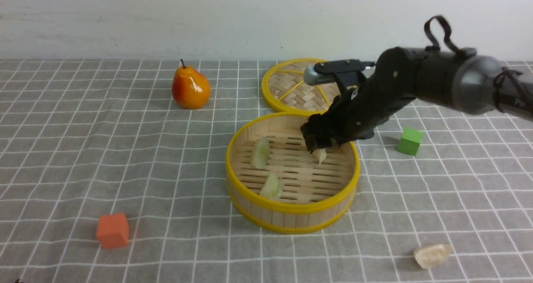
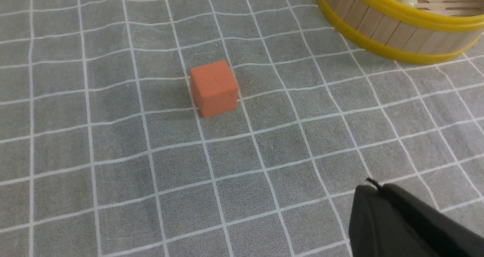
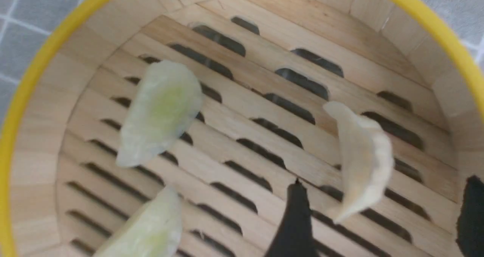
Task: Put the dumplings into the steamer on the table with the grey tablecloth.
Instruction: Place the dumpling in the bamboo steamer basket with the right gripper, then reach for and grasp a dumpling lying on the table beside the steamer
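The steamer stands mid-table on the grey tablecloth. Two pale green dumplings lie on its slatted floor. My right gripper hangs over the steamer's far right part, jaws open. A cream dumpling is just below it, free between the fingers in the right wrist view, where the gripper spreads wide. The other cream dumpling lies on the cloth at the front right. My left gripper is shut and empty, well above the cloth; it is out of the front view.
A woven lid lies behind the steamer. A toy pear stands at the back left. An orange cube sits front left, a green cube right of the steamer.
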{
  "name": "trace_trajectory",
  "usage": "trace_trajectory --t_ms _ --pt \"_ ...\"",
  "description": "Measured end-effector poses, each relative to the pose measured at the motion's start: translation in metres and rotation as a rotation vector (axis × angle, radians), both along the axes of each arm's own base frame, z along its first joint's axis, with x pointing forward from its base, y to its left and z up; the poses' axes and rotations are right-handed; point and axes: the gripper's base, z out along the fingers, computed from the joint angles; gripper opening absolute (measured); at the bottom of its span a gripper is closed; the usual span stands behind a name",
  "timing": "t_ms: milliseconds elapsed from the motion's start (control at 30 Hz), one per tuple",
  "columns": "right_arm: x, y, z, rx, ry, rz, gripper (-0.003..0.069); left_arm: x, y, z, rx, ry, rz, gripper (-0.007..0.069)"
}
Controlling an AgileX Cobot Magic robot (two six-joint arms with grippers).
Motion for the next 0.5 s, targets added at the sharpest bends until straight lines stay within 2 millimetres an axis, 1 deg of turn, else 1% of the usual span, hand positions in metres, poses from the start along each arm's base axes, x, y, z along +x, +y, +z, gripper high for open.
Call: trace_trajectory --t_ms 33,67,100,167,200,233,267,300,333,400,433,500 --pt "-0.005 -0.003 0.017 -0.015 -0.019 0.013 0.0553 0.000 0.000 0.000 -0.003 0.002 -0.001 -0.0014" --pt "-0.009 -0.006 0.027 -0.040 -0.027 0.025 0.0561 0.000 0.000 0.000 -0.004 0.002 -0.001 -0.0014" --pt "-0.017 -0.012 0.047 -0.078 -0.054 0.037 0.0567 0.000 0.000 0.000 -0.007 0.002 -0.001 -0.0014" --pt "-0.032 -0.027 0.076 -0.125 -0.088 0.010 0.0572 0.000 -0.001 0.000 -0.013 -0.004 -0.003 -0.0014" --pt "-0.036 -0.032 0.084 -0.131 -0.094 -0.008 0.0573 0.000 -0.001 0.001 -0.015 -0.008 -0.004 -0.0014" --pt "-0.043 -0.044 0.096 -0.137 -0.101 -0.055 0.0574 0.001 -0.001 0.001 -0.019 -0.015 -0.005 -0.0014" --pt "-0.049 -0.055 0.102 -0.138 -0.103 -0.092 0.0575 0.001 -0.002 0.002 -0.022 -0.021 -0.006 -0.0014" --pt "-0.056 -0.065 0.105 -0.140 -0.097 -0.127 0.0576 0.001 -0.002 0.002 -0.024 -0.025 -0.007 -0.0014" --pt "-0.066 -0.076 0.102 -0.142 -0.077 -0.160 0.0576 0.001 -0.002 0.002 -0.025 -0.027 -0.007 -0.0014" --pt "-0.079 -0.090 0.090 -0.136 -0.040 -0.212 0.0576 0.001 -0.002 0.002 -0.026 -0.026 -0.007 -0.0014" --pt "-0.087 -0.095 0.081 -0.132 -0.015 -0.233 0.0576 0.001 -0.002 0.002 -0.027 -0.026 -0.007 -0.0014" --pt "-0.108 -0.103 0.052 -0.088 0.040 -0.299 0.0576 0.001 -0.002 0.002 -0.027 -0.026 -0.007 -0.0014"
